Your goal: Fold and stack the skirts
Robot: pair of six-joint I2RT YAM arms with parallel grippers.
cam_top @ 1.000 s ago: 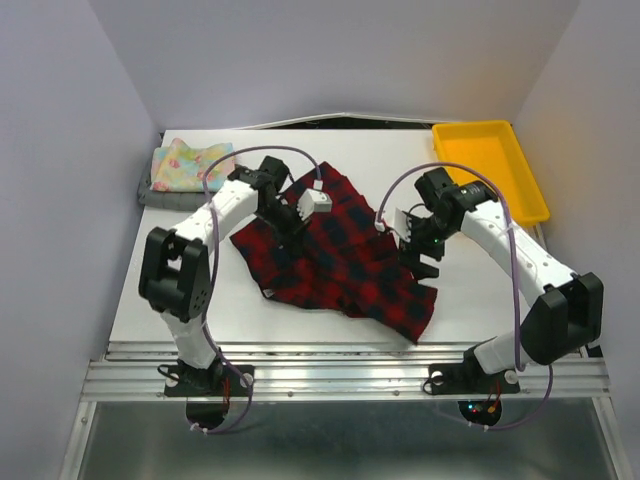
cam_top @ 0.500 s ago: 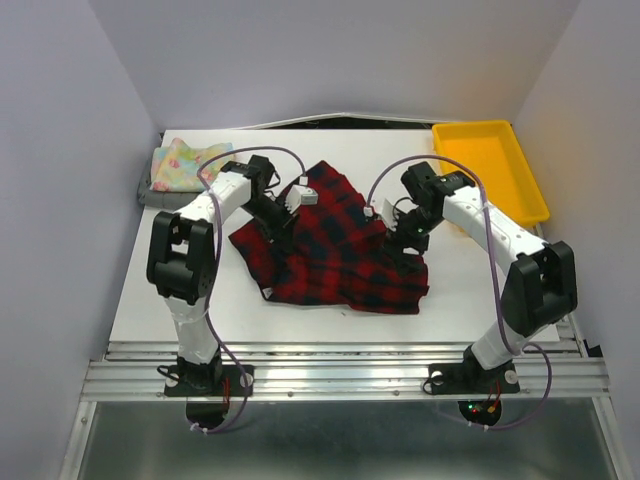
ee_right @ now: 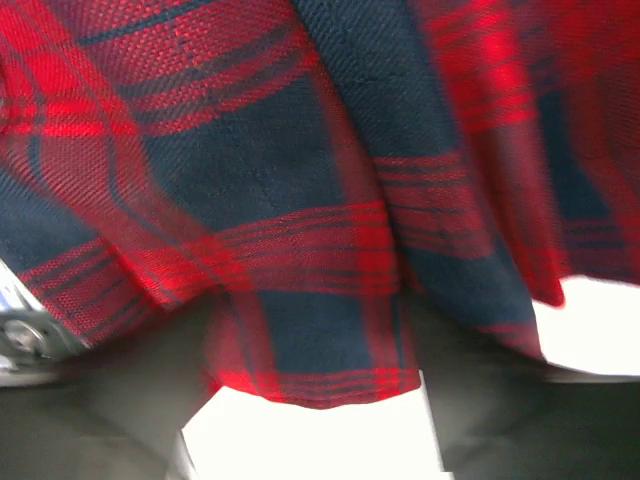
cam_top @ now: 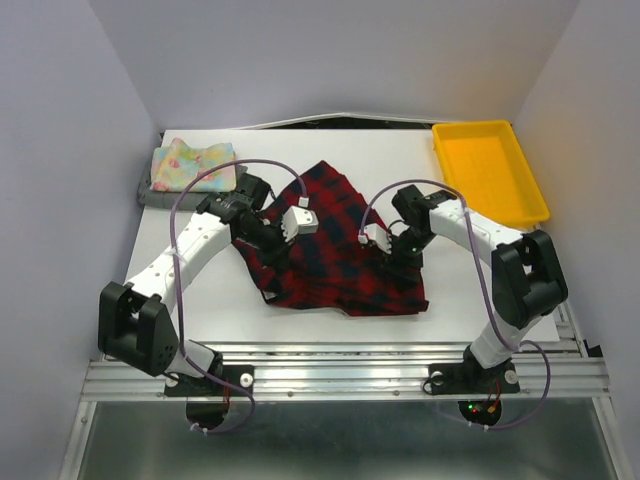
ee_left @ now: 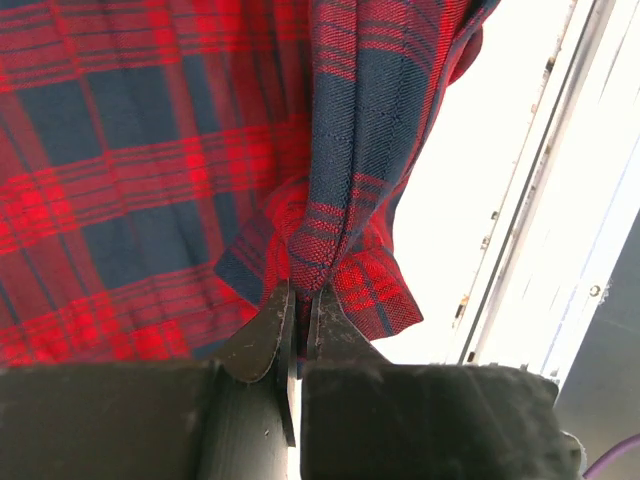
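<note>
Tabletop [cam_top: 200, 300]: white, enclosed by pale panels at 9, 12 and 3 o'clock; arm bases at 6 o'clock.
Count: three skirts, one tray, two arms.
Plaid skirt [cam_top: 335, 265]: red-and-dark, rumpled at tabletop centre, between both arms.
Floral skirt [cam_top: 192, 165]: folded at 10 o'clock, lying on the grey one.
Grey skirt [cam_top: 150, 192]: only an edge shows beneath the floral one.
Yellow tray [cam_top: 490, 170]: at 2 o'clock, well apart from the cloth.
Left gripper [ee_left: 298, 300]: jaws pressed together on a bunched fold of the plaid skirt, on the skirt's 9 o'clock side.
Right gripper [cam_top: 398, 252]: at the skirt's 3 o'clock side; jaws spread wide, nothing clamped.
Top view only: stack, tray, both arms.
Left wrist view only: the pinch itself, with the metal rail [ee_left: 560, 200] beside it.
Right wrist view only: blurred; plaid hem draped across the gap between the fingers [ee_right: 480, 380].
</note>
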